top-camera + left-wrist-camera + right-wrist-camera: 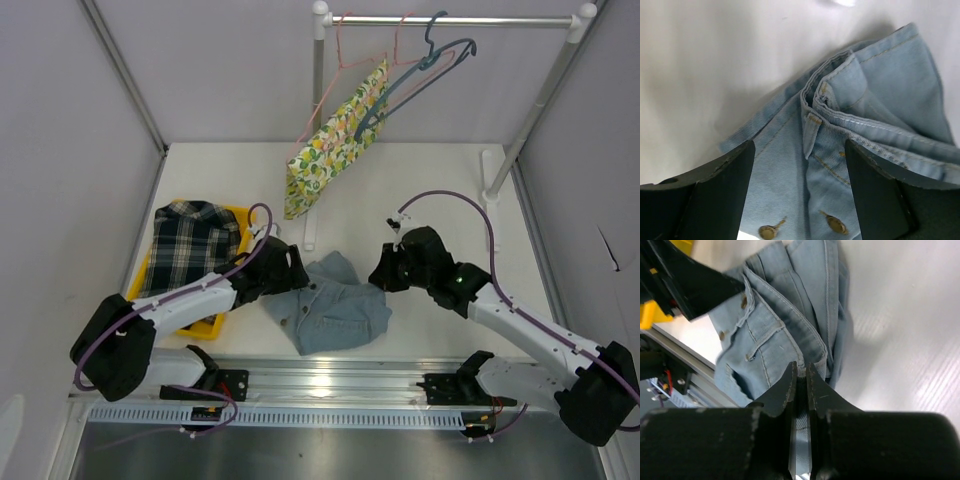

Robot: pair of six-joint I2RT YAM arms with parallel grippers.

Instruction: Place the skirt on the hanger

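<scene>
The lemon-print skirt hangs aslant under the rack rail, its upper end at a thin pink wire hanger. A second pink hanger's hook is beside it. Both grippers are far below, at a blue denim skirt on the table. My left gripper is open, its jaws spread over the skirt's button placket. My right gripper is shut on the skirt's right edge, with denim pinched between the fingers.
A thicker blue-grey hanger hangs on the rail, overlapping the skirt's top. A dark plaid shirt lies in a yellow tray at the left. The rack's white posts and feet stand at the back.
</scene>
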